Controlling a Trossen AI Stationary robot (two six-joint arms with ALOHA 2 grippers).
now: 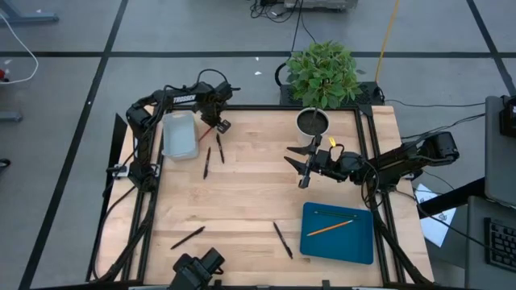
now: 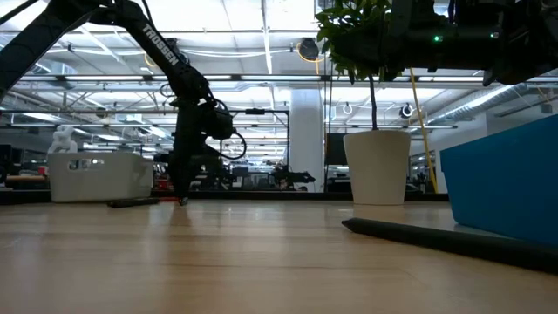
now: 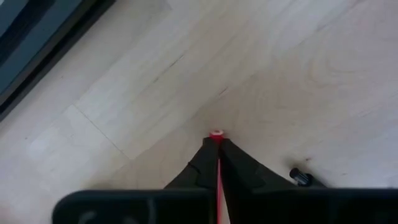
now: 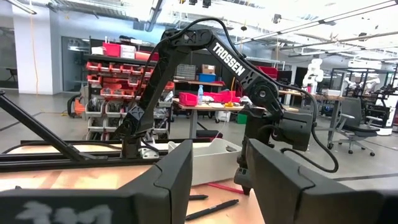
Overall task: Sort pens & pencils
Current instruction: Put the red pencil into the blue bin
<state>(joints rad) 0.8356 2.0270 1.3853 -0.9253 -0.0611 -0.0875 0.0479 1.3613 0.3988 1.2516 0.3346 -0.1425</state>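
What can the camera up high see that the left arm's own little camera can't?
Only the high view shows the blue tray holding an orange pencil, the clear bin, the plant, four black pens and the right hand, open above the table. Only the left wrist view shows the red pencil's tip pinched between shut fingers. Both show the wooden table and the left hand.

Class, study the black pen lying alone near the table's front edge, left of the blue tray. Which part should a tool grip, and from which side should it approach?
Grip the black pen around its mid-length, probably coming straight down from above. It lies flat on the table at a slant, so the fingers should close across its slim shaft. Nothing crowds it; the blue tray lies apart.
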